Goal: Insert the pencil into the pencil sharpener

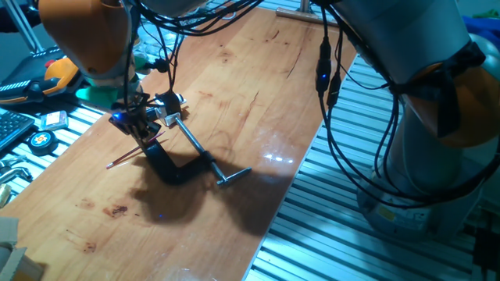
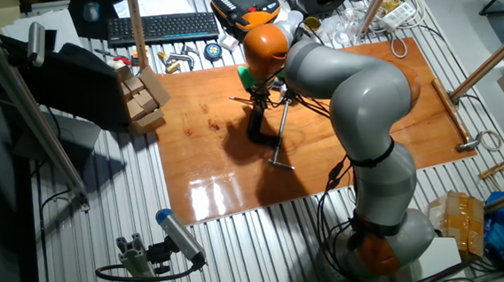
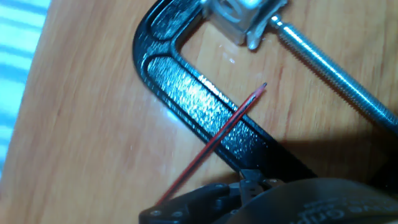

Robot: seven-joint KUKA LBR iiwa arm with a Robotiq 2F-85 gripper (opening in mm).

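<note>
The pencil (image 3: 217, 137) is a thin red-brown stick that slants across the black clamp's frame (image 3: 186, 93), tip pointing toward the clamp's opening. In the fixed view the pencil (image 1: 129, 156) sticks out to the left under my gripper (image 1: 143, 133). The gripper looks shut on nothing, above the pencil; only the fingertips (image 3: 249, 180) show at the bottom of the hand view. The pencil sharpener (image 3: 239, 18), a small silver block, sits in the clamp's mouth against the screw rod (image 3: 336, 74). The sharpener (image 1: 170, 105) is just right of the gripper. The pencil tip is a short way from it.
The clamp (image 1: 168, 165) lies on the wooden table (image 1: 250, 94) with its screw handle (image 1: 233, 176) toward the right edge. Tools and a keyboard (image 1: 12, 129) lie off the table's left side. Cardboard boxes (image 2: 144, 98) stand at one table edge.
</note>
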